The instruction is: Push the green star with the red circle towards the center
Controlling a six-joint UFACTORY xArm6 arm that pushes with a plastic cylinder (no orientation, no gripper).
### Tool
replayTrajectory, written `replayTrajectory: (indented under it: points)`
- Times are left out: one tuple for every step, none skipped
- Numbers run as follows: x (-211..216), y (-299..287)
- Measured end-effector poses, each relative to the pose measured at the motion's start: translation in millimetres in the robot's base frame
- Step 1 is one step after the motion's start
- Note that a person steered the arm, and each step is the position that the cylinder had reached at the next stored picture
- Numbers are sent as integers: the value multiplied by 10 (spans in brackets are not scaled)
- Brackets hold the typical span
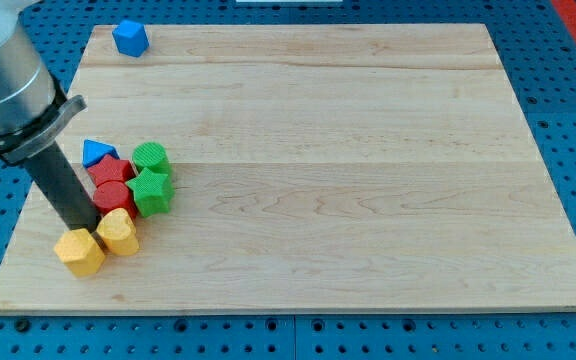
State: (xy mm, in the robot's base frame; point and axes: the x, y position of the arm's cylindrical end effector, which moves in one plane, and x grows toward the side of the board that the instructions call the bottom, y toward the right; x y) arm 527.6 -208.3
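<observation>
A wide wooden board (pixel 348 150) fills most of the view, lying on a blue pegboard table (pixel 568 40) that shows around its edges. The robot arm (pixel 3 85) comes in from the view's top left, a thick grey cylinder narrowing to a dark rod (pixel 63 190) that slants down toward the view's bottom left part of the board. The rod carries nothing and has no jaws to open or close; my tip (pixel 90 232) sits right at the two yellow blocks, its very end partly hidden behind them, so exact contact is hard to judge. All but one of the blocks crowd together near the board's left edge. The green star (pixel 151 192) lies at the right of that cluster, touching the red circle (pixel 114 196) on its left, far from the board's center. Just above the star sits a second green block (pixel 151 158), rounder in shape. A red star-like block (pixel 114 169) sits above the red circle, with a blue triangle (pixel 96 152) behind it. Below, a yellow block (pixel 119 231) and another yellow block (pixel 79 251) sit side by side. A lone blue block (pixel 129 38) rests at the board's top left corner.
</observation>
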Motion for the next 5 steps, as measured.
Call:
replayTrajectory:
  points:
    - [-52,162]
    - [-155,243]
    - [-203,227]
    - [-203,653]
    - [-203,615]
